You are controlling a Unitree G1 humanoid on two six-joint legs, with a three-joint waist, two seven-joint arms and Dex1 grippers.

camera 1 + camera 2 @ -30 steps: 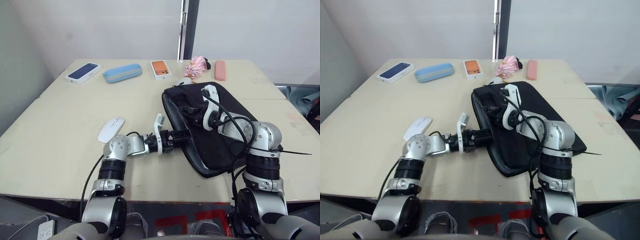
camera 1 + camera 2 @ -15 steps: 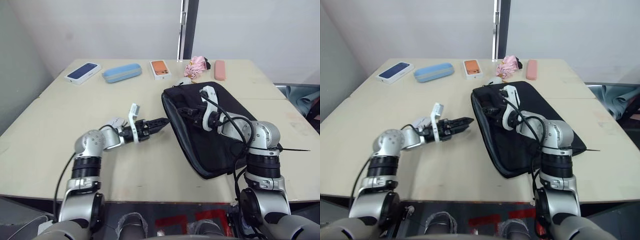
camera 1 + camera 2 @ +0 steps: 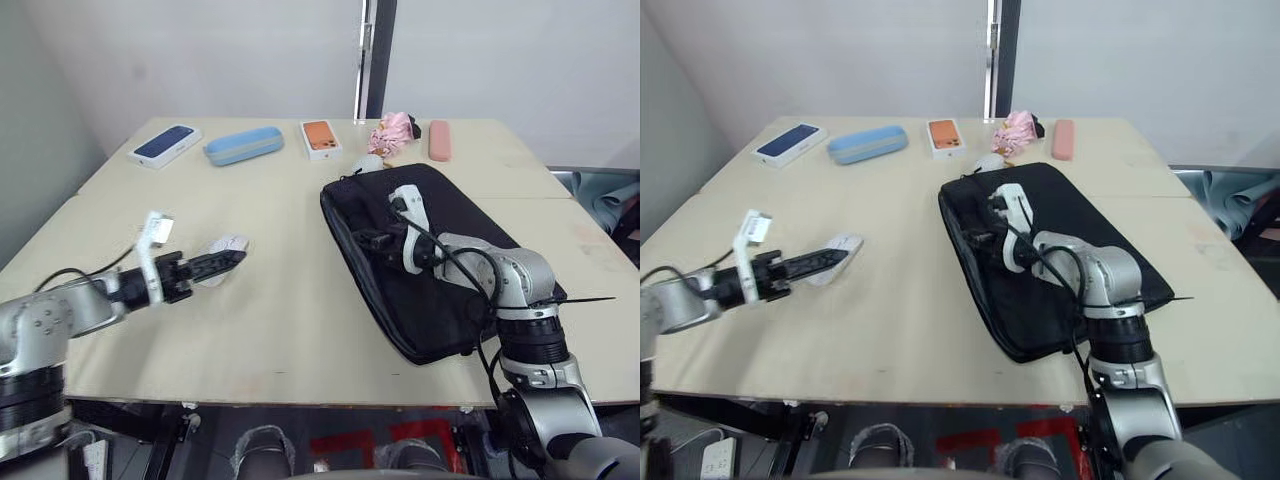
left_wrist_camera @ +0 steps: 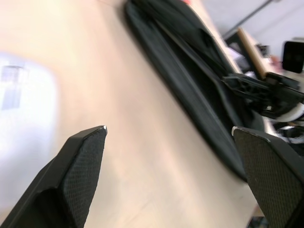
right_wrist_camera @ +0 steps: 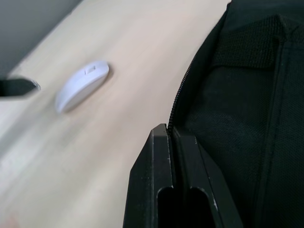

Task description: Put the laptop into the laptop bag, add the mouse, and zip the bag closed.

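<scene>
Meanwhile, the flat black fabric laptop bag (image 3: pixel 430 260) lay at an angle on the right half of the pale wooden table (image 3: pixel 300 330), its zip edge facing the table's middle. The right gripper (image 3: pixel 372 238) rested on the bag's near-left edge, its two black fingers (image 5: pixel 171 190) closed on the zip edge, which ran in between their tips. Well to the left, the small flat white oval mouse (image 3: pixel 222 250) sat on the bare tabletop, apart from the bag. The left gripper (image 3: pixel 225 262) was drawing back to the left, its tips well above the table near the mouse; in the left wrist view its fingers (image 4: pixel 83 166) stood wide apart around empty table, the mouse a white blur to one side. Along the far edge lay a dark blue phone (image 3: pixel 166 144), a light blue oval case (image 3: pixel 244 145), an orange phone box (image 3: pixel 321 138), a crumpled pink cloth (image 3: pixel 393 131) and a slim pink case (image 3: pixel 439 140).
</scene>
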